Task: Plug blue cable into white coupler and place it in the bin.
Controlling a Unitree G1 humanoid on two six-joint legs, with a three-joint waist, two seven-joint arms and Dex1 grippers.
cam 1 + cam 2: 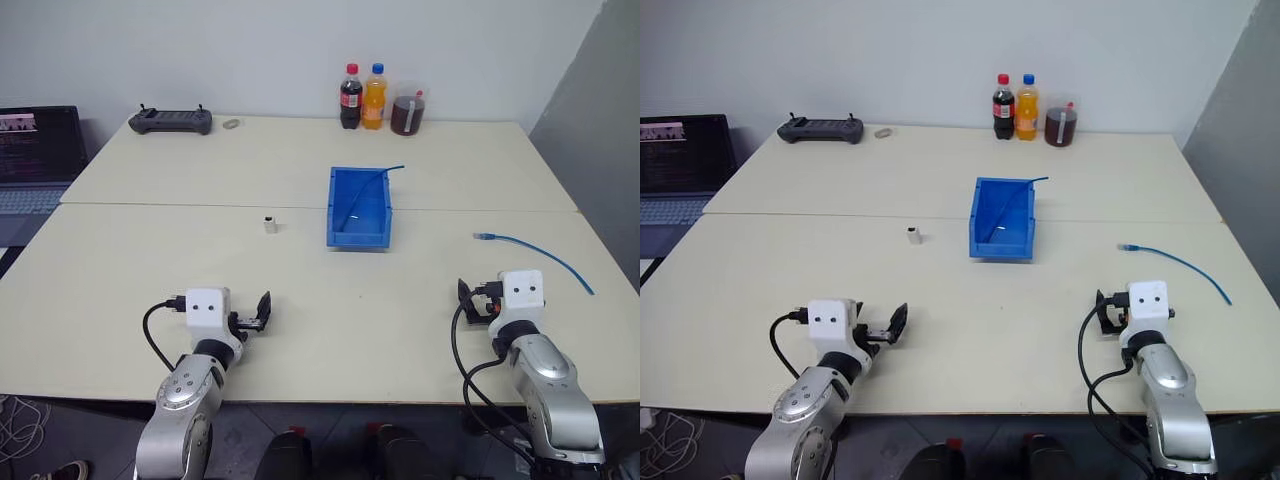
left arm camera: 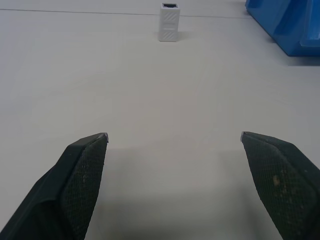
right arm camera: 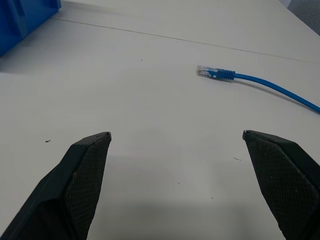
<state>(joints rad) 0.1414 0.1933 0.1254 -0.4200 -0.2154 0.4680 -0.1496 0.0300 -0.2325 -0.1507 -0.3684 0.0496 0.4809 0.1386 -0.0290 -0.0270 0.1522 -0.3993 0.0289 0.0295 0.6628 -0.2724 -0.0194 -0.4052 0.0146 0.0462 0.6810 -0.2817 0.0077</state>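
The blue cable lies loose on the right side of the table, its clear plug end pointing toward the bin. The white coupler stands upright on the table left of the bin, socket up, and is also visible ahead of the left fingers. The blue bin sits mid-table. My left gripper hovers open near the front edge, well short of the coupler. My right gripper is open too, short of the cable's plug, nothing between its fingers.
Another blue cable rests in the bin, sticking out over its back right corner. Two bottles and a cup of dark drink stand at the far edge. A black controller and a laptop are at the far left.
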